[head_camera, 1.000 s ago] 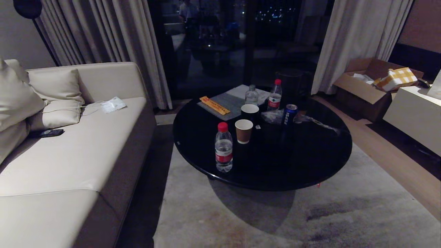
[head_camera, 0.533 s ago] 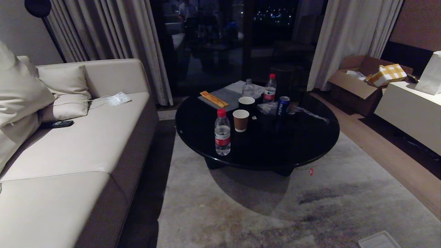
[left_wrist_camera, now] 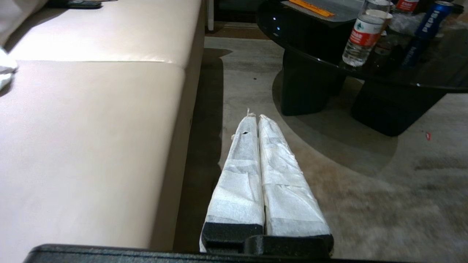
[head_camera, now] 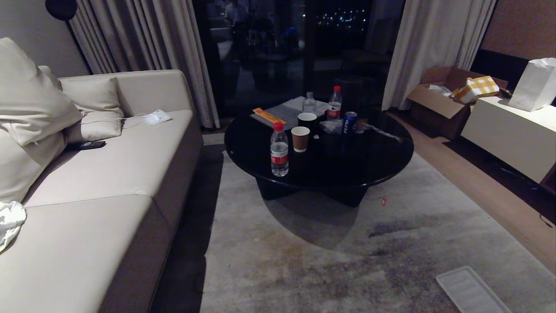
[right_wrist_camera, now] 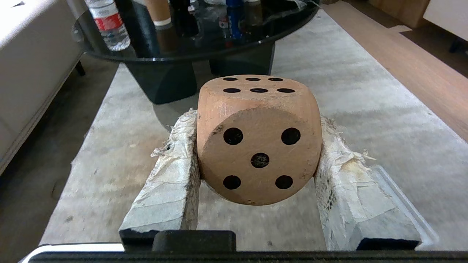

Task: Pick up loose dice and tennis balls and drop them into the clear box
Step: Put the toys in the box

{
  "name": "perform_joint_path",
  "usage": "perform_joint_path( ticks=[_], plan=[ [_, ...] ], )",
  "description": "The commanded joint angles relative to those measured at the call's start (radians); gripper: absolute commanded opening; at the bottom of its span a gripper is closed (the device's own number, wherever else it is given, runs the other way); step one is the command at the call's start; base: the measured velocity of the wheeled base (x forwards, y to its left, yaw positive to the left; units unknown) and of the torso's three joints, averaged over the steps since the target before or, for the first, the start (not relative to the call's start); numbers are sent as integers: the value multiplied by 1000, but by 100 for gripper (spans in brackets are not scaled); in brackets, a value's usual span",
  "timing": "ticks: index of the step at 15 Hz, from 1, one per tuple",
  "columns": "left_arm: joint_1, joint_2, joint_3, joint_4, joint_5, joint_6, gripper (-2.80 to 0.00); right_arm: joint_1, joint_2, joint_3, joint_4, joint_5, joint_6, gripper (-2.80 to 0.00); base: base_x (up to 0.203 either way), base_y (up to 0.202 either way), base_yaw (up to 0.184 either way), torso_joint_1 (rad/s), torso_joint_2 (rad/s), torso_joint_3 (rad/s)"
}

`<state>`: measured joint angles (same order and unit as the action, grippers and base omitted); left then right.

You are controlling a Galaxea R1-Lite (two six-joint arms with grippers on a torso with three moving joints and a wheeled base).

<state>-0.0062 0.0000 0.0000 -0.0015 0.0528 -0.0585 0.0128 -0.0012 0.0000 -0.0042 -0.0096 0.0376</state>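
Observation:
A tan die point(right_wrist_camera: 259, 146) with black pips hangs above the grey rug, its five-pip face turned toward the right wrist camera. My right gripper point(right_wrist_camera: 256, 122) is shut on it, one white-wrapped finger on each side. In the left wrist view my left gripper point(left_wrist_camera: 255, 117) is shut with nothing in it, high over the rug beside the sofa. Neither arm appears in the head view. The tennis balls and the clear box are out of view.
A cream sofa point(head_camera: 108, 174) fills the left. Ahead stands a round black table point(head_camera: 369, 161) carrying water bottles, paper cups and a can. A flat ribbed translucent lid point(head_camera: 473, 290) lies on the rug at lower right. A cardboard box point(head_camera: 438, 104) and a white cabinet point(head_camera: 508, 130) line the right.
The whole head view has shifted as the camera drew back from the table. The table now looks farther off, and the ribbed lid has come further into view at lower right.

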Motion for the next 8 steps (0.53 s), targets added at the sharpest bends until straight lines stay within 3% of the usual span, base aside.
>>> perform_joint_path(
  ticks=[1,8],
  plan=[
    [0,2,2,0,1,-1,-280,1,3,0,0,0,1,-280,-181,0,-3,5,0,2],
    [0,2,2,2,1,2,-280,1,1,0,0,0,0,-280,-162,0,-1,1,2,3]
  ],
)
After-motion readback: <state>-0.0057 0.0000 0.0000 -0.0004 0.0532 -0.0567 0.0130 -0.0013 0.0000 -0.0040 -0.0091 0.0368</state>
